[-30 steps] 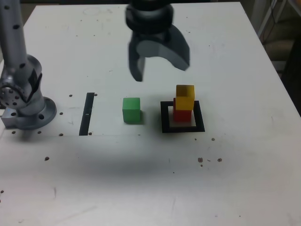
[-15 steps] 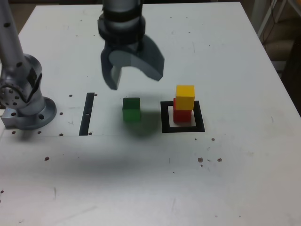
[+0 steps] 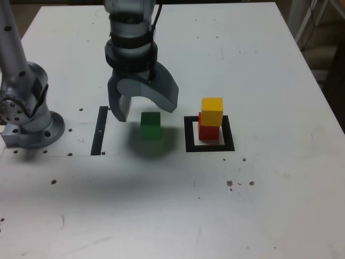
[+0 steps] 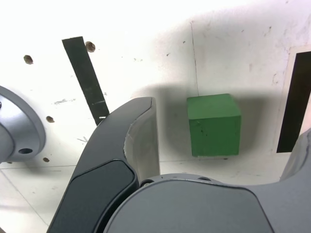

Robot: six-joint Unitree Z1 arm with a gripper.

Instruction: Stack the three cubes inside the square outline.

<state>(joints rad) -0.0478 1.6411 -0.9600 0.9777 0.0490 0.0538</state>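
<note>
Tool (image 3: pixel 143 108): jaws spread wide, gripping nothing — it hangs over the green cube with one finger (image 4: pixel 141 131) on each side and clear gaps between fingers and cube faces.
Green cube (image 3: pixel 150 124): sits flat on the worktop (image 3: pixel 259 70), in the tool's shadow, just beside the square outline on the exterior view's left; it does not touch the frame. In the wrist view the green cube (image 4: pixel 214 124) lies between the two fingers, untouched.
Square outline (image 3: pixel 189 135): thick black frame with a white centre, flat on the worktop, right of the green cube in the exterior view.
Red cube (image 3: pixel 208 132): stands inside the outline, on the white centre.
Yellow cube (image 3: pixel 212 111): rests on top of the red cube, shifted slightly toward the exterior view's right — the two form a two-high stack.
Black strip (image 3: pixel 99 130): narrow straight strip on the worktop, left of the green cube in the exterior view, between the cube and the arm base (image 3: pixel 29 116).
Arm base: grey round mount at the exterior view's left edge, well apart from the stack.
Worktop: white, marked with small dark holes and specks.
</note>
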